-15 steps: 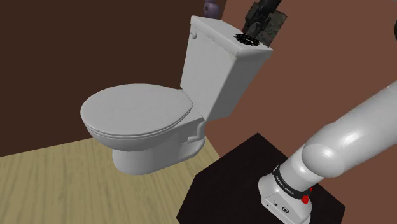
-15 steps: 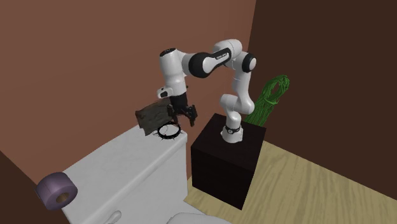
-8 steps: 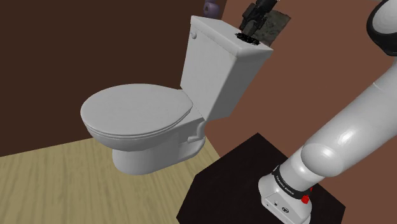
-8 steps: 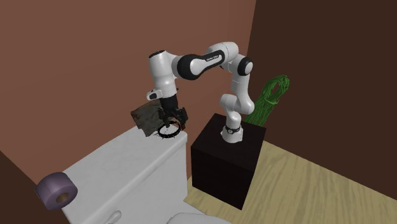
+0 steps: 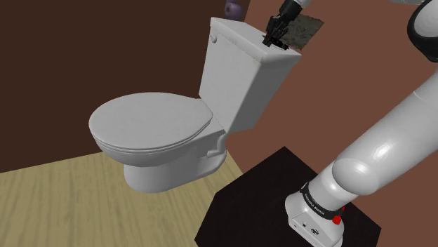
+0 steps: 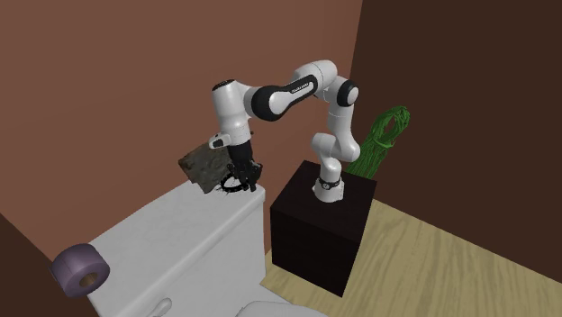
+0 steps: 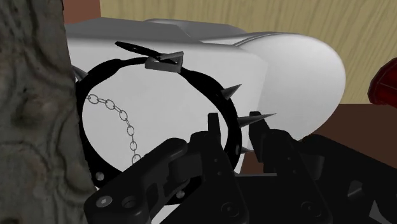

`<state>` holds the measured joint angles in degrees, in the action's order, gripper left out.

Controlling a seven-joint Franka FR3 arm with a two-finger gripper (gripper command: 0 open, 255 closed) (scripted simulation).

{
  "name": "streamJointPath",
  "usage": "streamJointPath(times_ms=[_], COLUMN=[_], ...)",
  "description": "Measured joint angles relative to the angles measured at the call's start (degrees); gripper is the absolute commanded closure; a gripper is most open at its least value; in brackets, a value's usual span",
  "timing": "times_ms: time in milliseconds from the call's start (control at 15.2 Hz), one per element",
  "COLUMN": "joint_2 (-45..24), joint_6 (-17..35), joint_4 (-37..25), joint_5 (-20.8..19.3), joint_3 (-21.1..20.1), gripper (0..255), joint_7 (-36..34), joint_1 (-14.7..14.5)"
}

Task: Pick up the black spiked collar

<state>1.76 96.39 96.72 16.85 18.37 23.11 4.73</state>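
Now the collar (image 7: 203, 79) lies flat on the toilet tank's lid (image 5: 242, 31), beside a rough block (image 7: 32, 95). Parted jaws straddle its band without gripping; I'd close squarely between spikes (image 7: 233, 88), firmly, before lifting straight up clear of the block.

Black spiked collar (image 7: 202, 79), white toilet (image 5: 151, 126)

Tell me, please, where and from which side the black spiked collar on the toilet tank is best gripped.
Take the black spiked collar by its thin band, between spikes, coming straight down. It lies flat as an open ring on the tank lid, so the band can probably be pinched inside to outside. Choose the side away from the mottled grey block.
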Motion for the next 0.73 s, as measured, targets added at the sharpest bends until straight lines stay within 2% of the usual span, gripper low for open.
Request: streamJointPath(times_ms=[462,726], joint_2=[0.0,-0.2], joint_6=[0.0,-2.2], joint_4=[0.0,-2.5], joint_5=[0.0,0.0], joint_3=[0.0,0.0], gripper=[255,255], joint_7=[0.0,-0.6], joint_1=[0.0,0.0])
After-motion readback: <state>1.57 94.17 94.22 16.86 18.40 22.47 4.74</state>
